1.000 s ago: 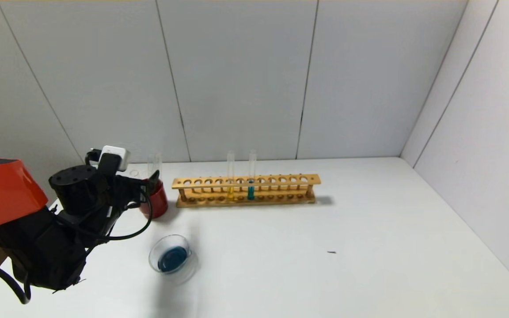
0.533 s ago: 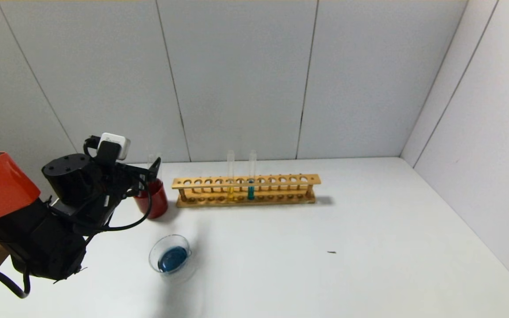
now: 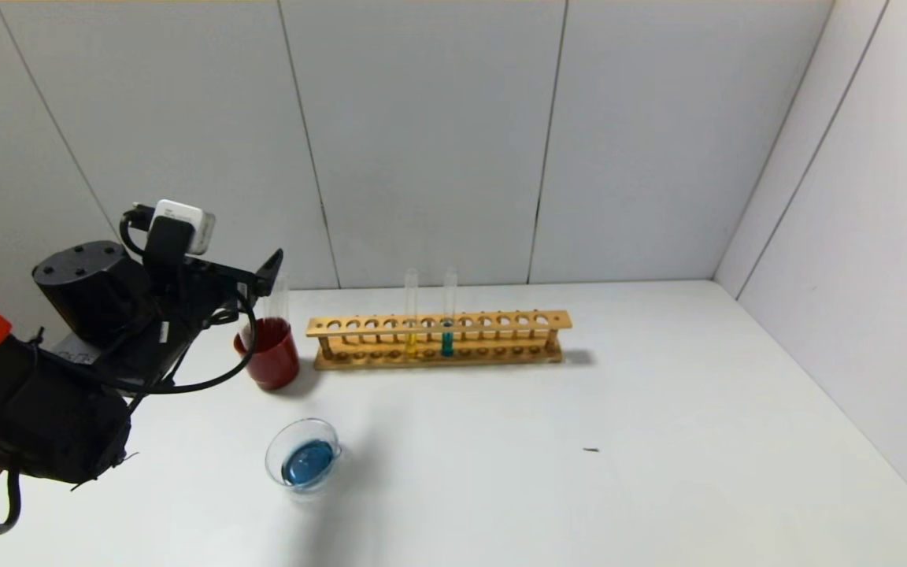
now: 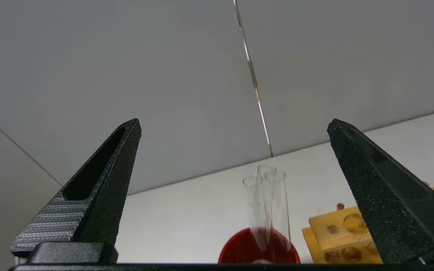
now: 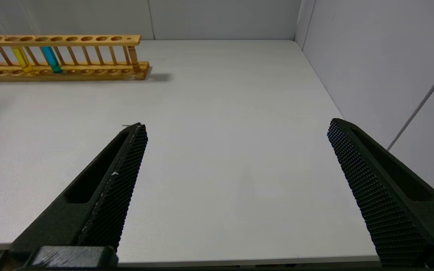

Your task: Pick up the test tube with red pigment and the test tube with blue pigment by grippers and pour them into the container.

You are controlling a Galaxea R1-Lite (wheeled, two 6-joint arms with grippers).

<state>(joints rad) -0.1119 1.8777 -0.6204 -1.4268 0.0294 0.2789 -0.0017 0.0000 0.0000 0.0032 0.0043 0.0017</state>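
My left gripper [image 3: 266,270] [image 4: 234,122] hangs open and empty, above and to the left of a dark red cup [image 3: 268,364] [image 4: 239,252]. Three clear test tubes [image 3: 276,295] [image 4: 273,203] that look empty stand in that cup, apart from the fingers. The container [image 3: 272,461], a low clear glass dish, sits on the table in front of the cup with blue liquid in it. No tube with red pigment in it shows. My right gripper [image 5: 236,126] is open over the bare near right of the table, outside the head view.
A wooden rack [image 3: 501,321] [image 5: 89,38] stands behind, right of the cup, holding a yellow tube [image 3: 411,315] [image 5: 22,59] and a teal tube [image 3: 448,331] [image 5: 51,60]. Grey walls close the back and right. A small dark speck [image 3: 591,450] lies mid-table.
My left gripper has opened at the red cup, then risen, leaving the tubes standing in the cup.
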